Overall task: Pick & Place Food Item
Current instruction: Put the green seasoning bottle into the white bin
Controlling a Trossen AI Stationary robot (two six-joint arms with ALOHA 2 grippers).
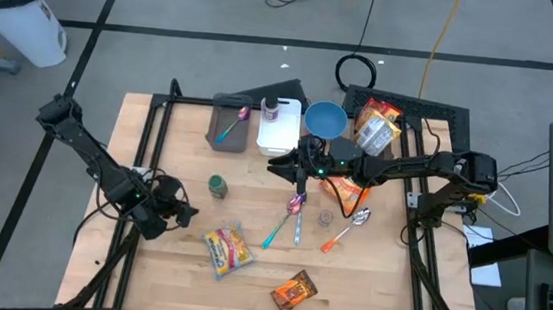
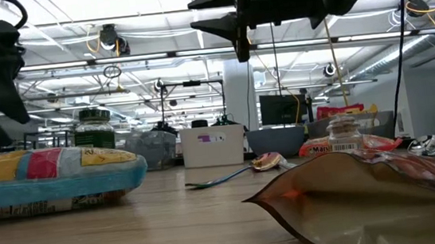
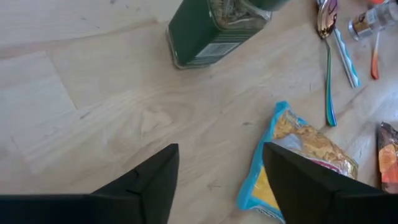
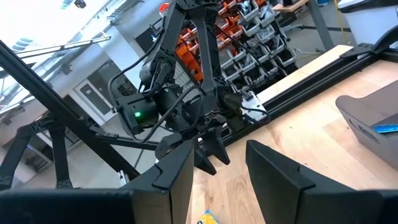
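The left dark six-joint arm reaches in from the tabletop's left edge, its links running diagonally toward the left-front part of the tabletop, where the left end effector (image 1: 183,215) hangs low. In its own wrist view the two dark fingers (image 3: 155,180) stand well apart with bare wood between them, holding nothing. The right dark arm stretches from the right edge, nearly level, toward the middle of the tabletop, its right end effector (image 1: 296,167) raised high above the surface. Its two dark fingers (image 4: 177,171) stand partly apart with a gap between them, gripping nothing.
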